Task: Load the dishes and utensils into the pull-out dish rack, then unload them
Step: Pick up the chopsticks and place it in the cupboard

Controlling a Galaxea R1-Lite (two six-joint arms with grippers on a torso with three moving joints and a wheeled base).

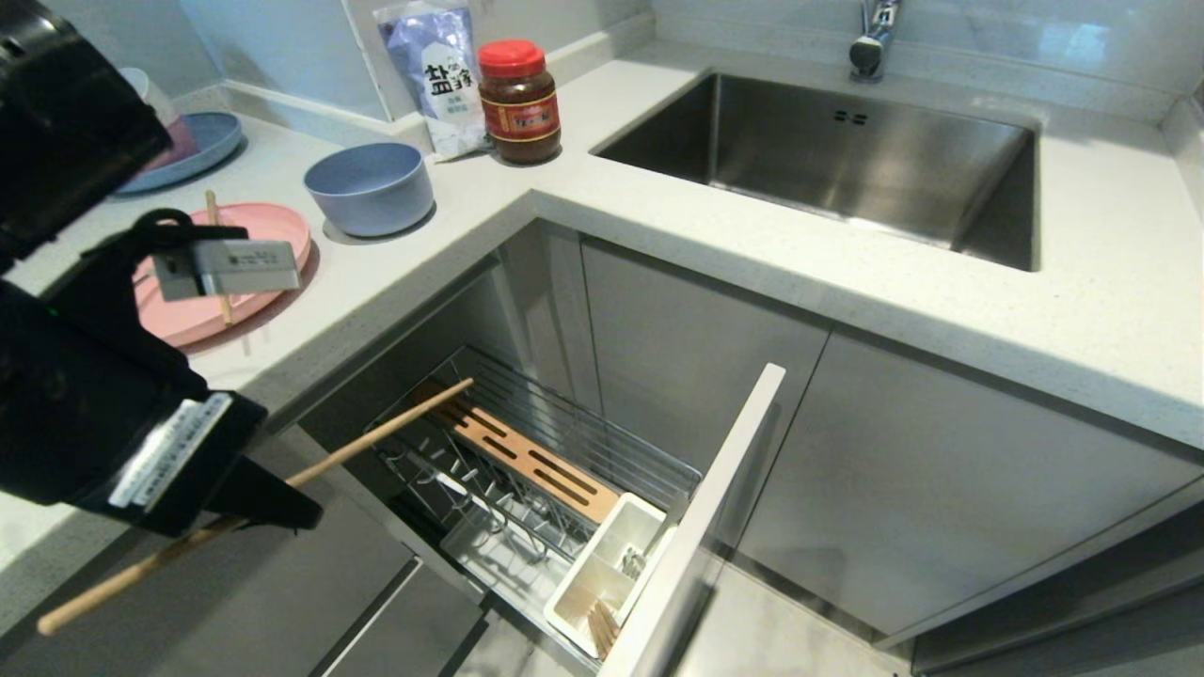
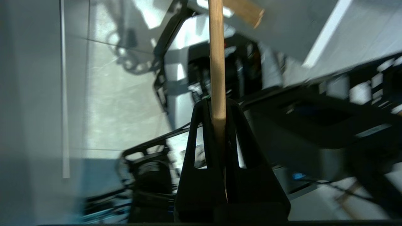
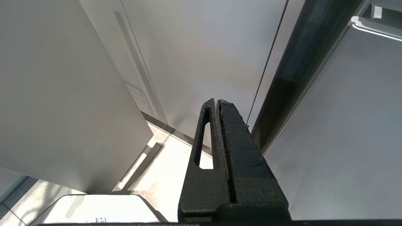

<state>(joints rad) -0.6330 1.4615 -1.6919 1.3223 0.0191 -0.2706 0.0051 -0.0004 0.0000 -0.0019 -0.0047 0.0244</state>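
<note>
My left gripper (image 1: 282,503) (image 2: 217,103) is shut on a wooden chopstick (image 1: 386,428) (image 2: 216,62), held slanting in the air left of the pull-out dish rack (image 1: 564,428); its far tip reaches over the rack's wooden board (image 1: 527,461). The rack is pulled out below the counter, and brown stick ends (image 1: 602,628) show in its white cutlery cup (image 1: 588,574). A second chopstick (image 1: 218,254) lies across the pink plate (image 1: 273,230) on the counter, with the blue-grey bowl (image 1: 370,188) beside it. My right gripper (image 3: 217,101) is shut and empty, parked facing cabinet doors.
A steel sink (image 1: 847,150) with a tap (image 1: 875,38) is set in the counter at the back right. A red-lidded jar (image 1: 517,102) and a salt bag (image 1: 437,75) stand at the corner. Stacked bowls on a blue plate (image 1: 212,141) sit far left. The rack's front panel (image 1: 701,527) juts out.
</note>
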